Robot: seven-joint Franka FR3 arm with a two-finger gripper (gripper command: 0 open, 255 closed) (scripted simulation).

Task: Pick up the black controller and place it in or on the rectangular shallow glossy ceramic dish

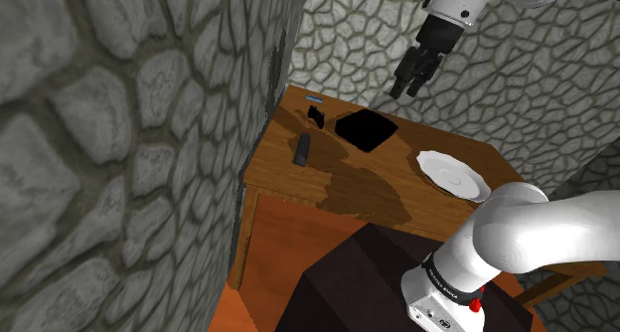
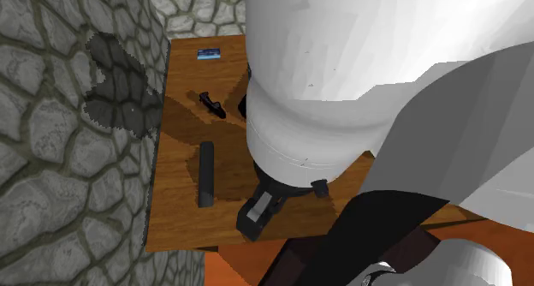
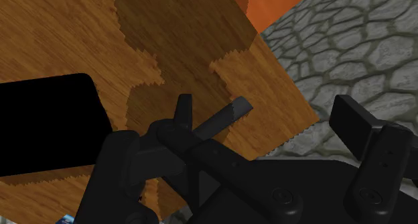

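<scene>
At the far end of the wooden counter (image 1: pixel 283 176), hard by the stone wall (image 1: pixel 119 131), a small blue-faced card (image 1: pixel 316 99) lies flat, its print too small to read. Just nearer lies the black controller (image 1: pixel 317 113), close beside the black shallow dish (image 1: pixel 366 129), on the shoulder view's left of it. A dark grey bar (image 1: pixel 303 149) lies nearer still, and a white plate (image 1: pixel 452 173) sits to the dish's right. The gripper (image 1: pixel 407 86) hangs in the air above the counter, fingers spread apart, holding and touching nothing.

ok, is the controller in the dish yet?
No, the controller lies on the bare table, beside the black dish.
</scene>
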